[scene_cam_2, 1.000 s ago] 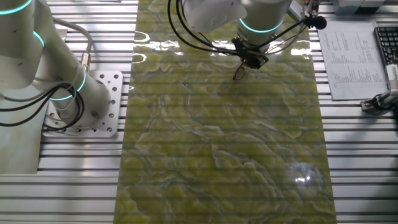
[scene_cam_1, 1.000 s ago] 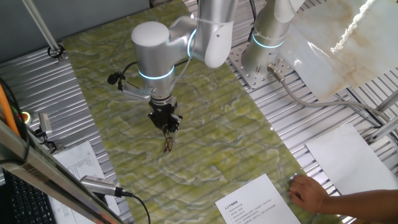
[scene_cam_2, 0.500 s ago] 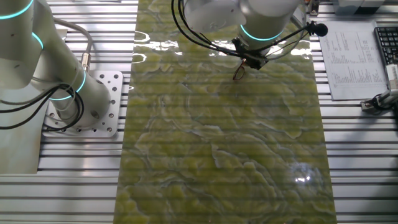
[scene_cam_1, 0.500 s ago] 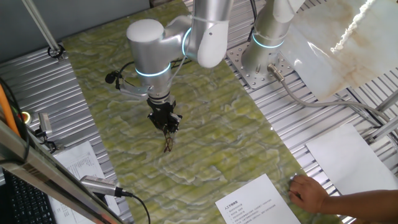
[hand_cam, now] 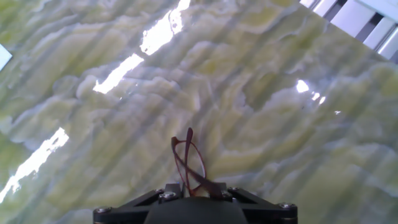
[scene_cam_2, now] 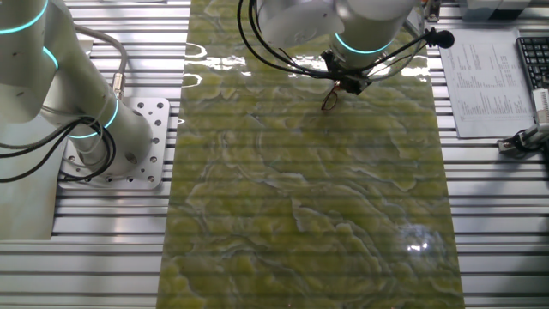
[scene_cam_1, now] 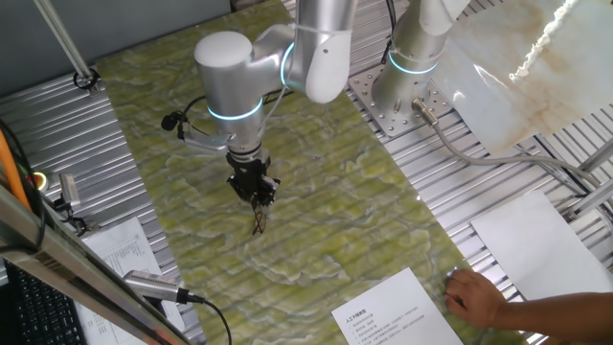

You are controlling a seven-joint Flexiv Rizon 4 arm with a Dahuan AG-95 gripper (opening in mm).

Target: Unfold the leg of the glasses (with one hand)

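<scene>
The glasses (hand_cam: pixel 189 163) have a thin reddish-brown wire frame and clear lenses. In the hand view they stick out ahead of the black gripper (hand_cam: pixel 194 190), which is shut on them at their near end. In one fixed view the gripper (scene_cam_1: pixel 257 197) hangs below the silver arm and the glasses (scene_cam_1: pixel 259 222) dangle from it just above the green marbled mat. In the other fixed view the gripper (scene_cam_2: pixel 341 84) holds the glasses (scene_cam_2: pixel 328 99) near the mat's far end. The leg's state is too small to tell.
The green marbled mat (scene_cam_1: pixel 316 201) covers the table's middle. A second arm's base (scene_cam_1: pixel 407 91) stands at the mat's edge. A human hand (scene_cam_1: pixel 474 297) rests beside a printed sheet (scene_cam_1: pixel 393 316). More paper (scene_cam_2: pixel 480 77) and a keyboard (scene_cam_2: pixel 533 60) lie beyond the mat.
The arm has shifted slightly, with the wrist moving a little to the left in one fixed view. The glasses stay held in the gripper above the mat.
</scene>
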